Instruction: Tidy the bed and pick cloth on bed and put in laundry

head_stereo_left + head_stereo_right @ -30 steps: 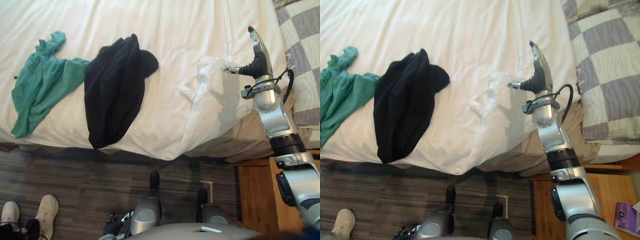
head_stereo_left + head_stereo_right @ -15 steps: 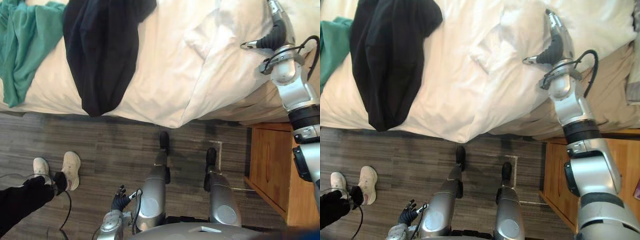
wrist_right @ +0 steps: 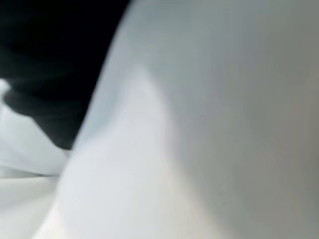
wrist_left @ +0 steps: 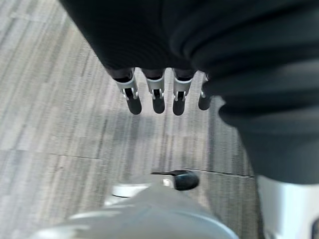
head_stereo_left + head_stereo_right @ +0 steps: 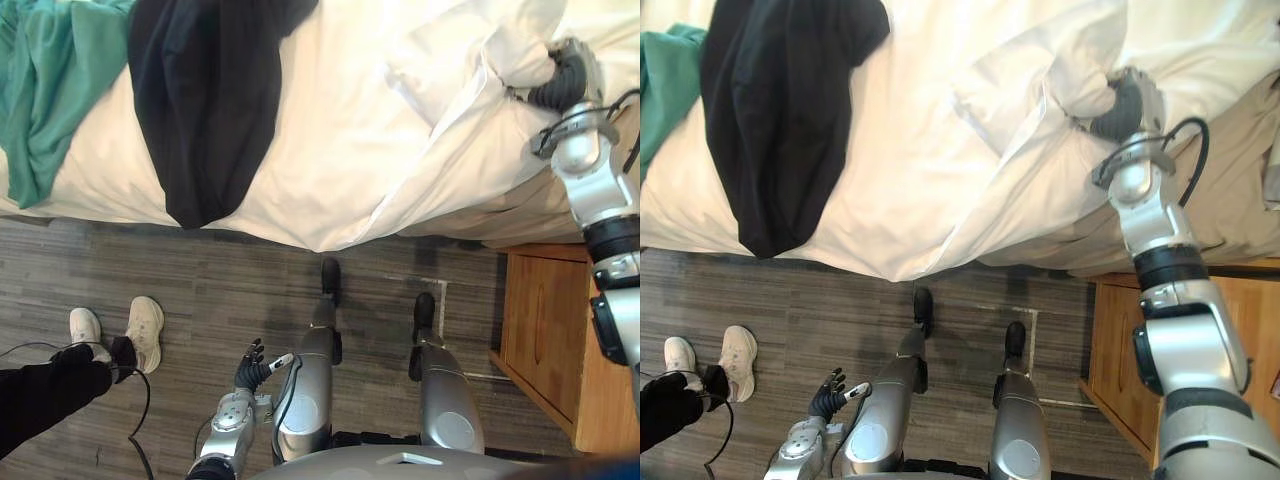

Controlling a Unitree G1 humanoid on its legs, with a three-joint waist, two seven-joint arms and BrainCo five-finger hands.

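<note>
- Fingers [image 4: 158,98] of the left hand [image 5: 250,366] are hanging straight and released, grasping nothing, low down near the floor [image 5: 200,260].
- Right hand [image 5: 1126,104] is pressing into a raised fold of the white sheet [image 5: 350,140] at the near right corner of the bed [image 5: 1225,200]. Its fingers are lying in the fold, and they are clenching it.
- Black cloth [image 5: 205,100] is lying well apart from the right hand, toward the robot's left. Its long axis is running from the bed's middle to the near edge, with the end drooping over the side.
- Green cloth [image 5: 55,90] is lying just beside it, farther left.
- Left arm is looking like the nearer one for both cloths, though it is sitting far below bed height.
- Sheet is lying soft and rumpled. A wooden nightstand [image 5: 545,320] is crowding the right side, and a person's shoes [image 5: 145,328] are standing on the grey plank floor at the left.
</note>
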